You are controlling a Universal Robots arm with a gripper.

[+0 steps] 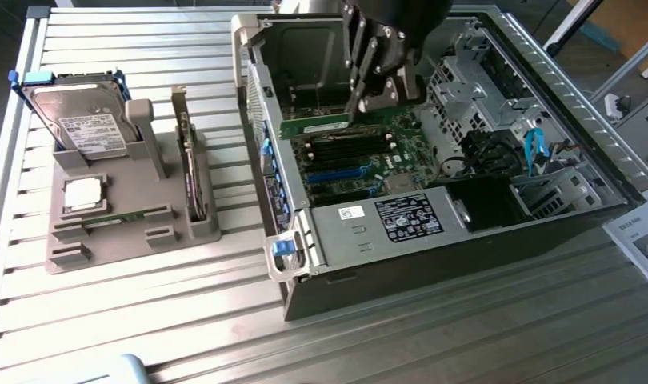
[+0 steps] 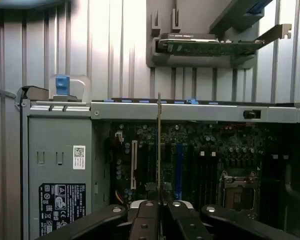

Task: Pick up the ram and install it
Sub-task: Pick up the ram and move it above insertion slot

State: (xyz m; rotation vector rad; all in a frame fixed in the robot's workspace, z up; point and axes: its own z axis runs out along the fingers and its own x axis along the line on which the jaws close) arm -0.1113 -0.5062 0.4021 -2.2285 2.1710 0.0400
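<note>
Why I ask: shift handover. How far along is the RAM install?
Done: the ram is picked up. In hand: the gripper grips it above the motherboard inside the open case. Left: it isn't seated in a slot yet.

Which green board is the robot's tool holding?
The ram: the long thin green stick with a white label, pinched in the tool above the open computer. The other card stands on edge in the grey holder outside it.
</note>
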